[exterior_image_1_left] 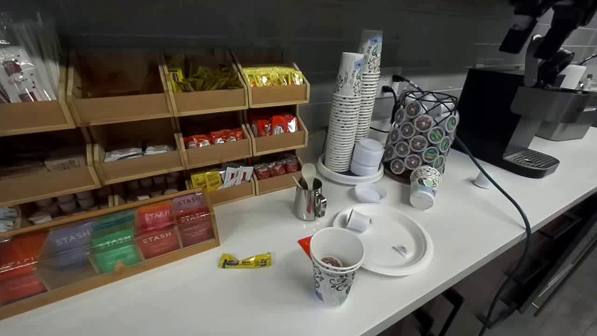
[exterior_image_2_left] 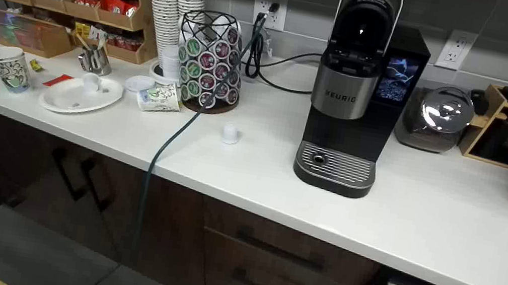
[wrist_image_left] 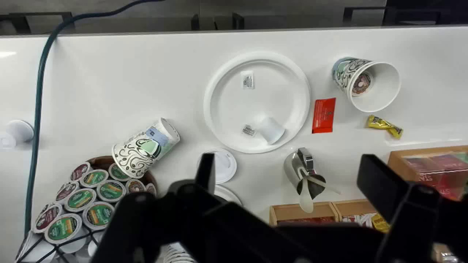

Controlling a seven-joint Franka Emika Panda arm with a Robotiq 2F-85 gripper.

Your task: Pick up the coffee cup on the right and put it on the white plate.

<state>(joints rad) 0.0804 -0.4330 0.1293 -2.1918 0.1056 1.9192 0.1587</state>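
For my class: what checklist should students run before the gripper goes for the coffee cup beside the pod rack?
1. Gripper open, holding nothing: ok.
2. Coffee cup upright: not ok; it lies on its side.
3. Cup between the jaws in the wrist view: not ok; off to one side.
4. Cup not touching the pod rack: cannot tell.
5. White plate bare: not ok; a white pod is on it.
6. Green cord outside the space between cup and plate: ok.

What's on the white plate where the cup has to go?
A small white pod lies on its side on the white plate, with one printed slip beside it and a second slip farther from it. Whatever is beneath the pod, either slip or the plate is covered.
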